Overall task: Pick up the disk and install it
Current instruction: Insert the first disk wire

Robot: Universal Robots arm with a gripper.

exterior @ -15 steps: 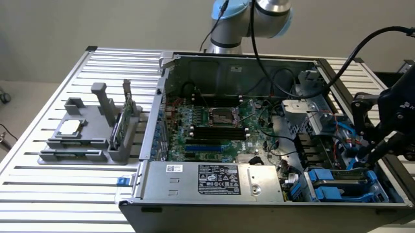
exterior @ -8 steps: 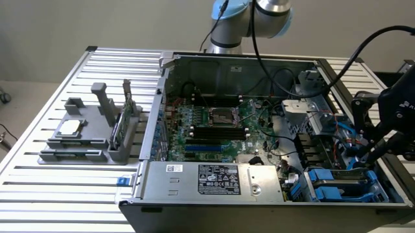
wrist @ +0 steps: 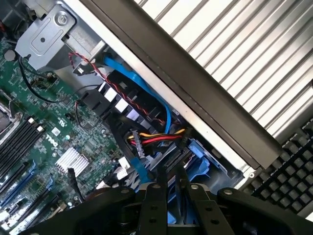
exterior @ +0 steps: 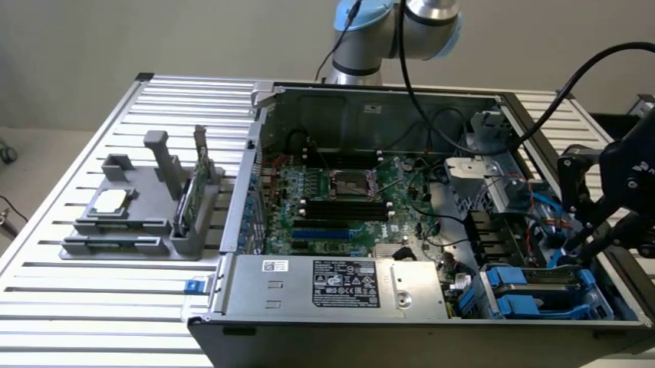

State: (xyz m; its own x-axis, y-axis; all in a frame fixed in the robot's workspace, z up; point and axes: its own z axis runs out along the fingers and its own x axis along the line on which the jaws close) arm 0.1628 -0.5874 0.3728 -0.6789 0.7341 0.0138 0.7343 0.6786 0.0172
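where the open computer case reaches its near corner at the exterior view's right, the disk sits low in the drive bay; its metal face is mostly hidden, so it reads chiefly as a glossy blue plastic carrier; gripper: matt black, angular, reaching down into that bay; in the wrist view the gripper has its two slim bolted fingers drawn close, pinching a strip of the blue carrier; the contact point itself is partly lost in shadow; red, yellow and black wire bundle with a black plug, just beside the carrier; flat blue ribbon cable; green motherboard, finned silver heat sink; grey boxed power supply with a printed label; ribbed aluminium table; grey moulded fixture well apart, at the exterior view's left; black keyboard, cut off at the frame edge
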